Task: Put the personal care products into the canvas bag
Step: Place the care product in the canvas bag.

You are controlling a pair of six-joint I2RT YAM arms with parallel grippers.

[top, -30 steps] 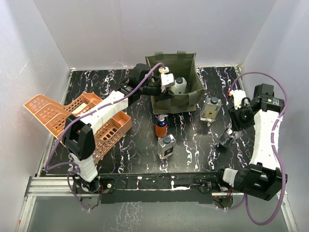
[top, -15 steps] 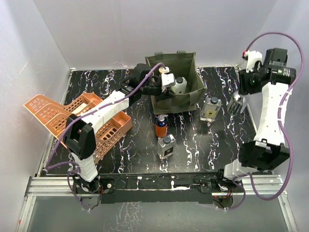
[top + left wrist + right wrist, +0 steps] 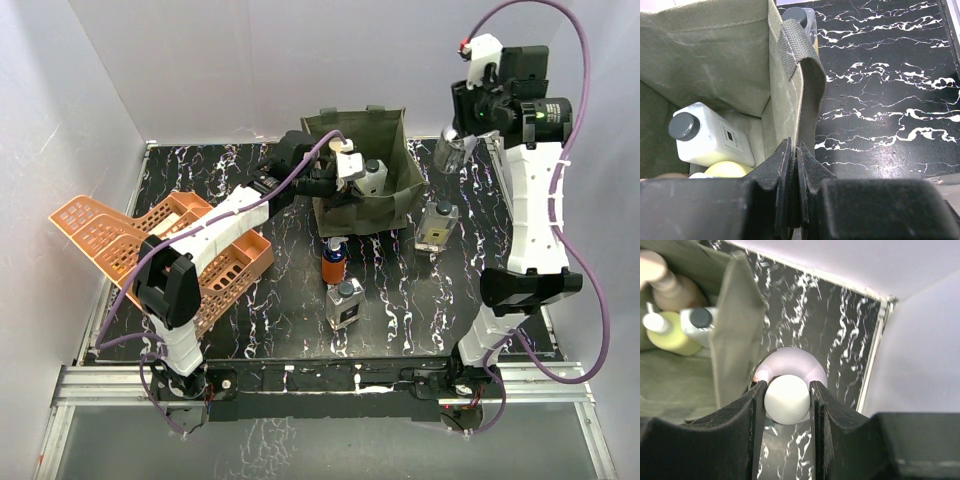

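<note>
While the square clear bottle [image 3: 345, 305] and orange bottle [image 3: 333, 264] stood on the table [image 3: 420, 300] nearside of the canvas bag [image 3: 385, 205], with the black-capped clear bottle [image 3: 437, 225] just right of it, the left gripper [image 3: 793, 155] was pinched shut on the bag's rim. The white bottle [image 3: 710, 140], yellow-green pump [image 3: 670, 332] and tan bottle [image 3: 672, 290] sat inside. The right gripper [image 3: 786, 395] hung high at far right, clamped on the white cap of a round bottle [image 3: 450, 153].
</note>
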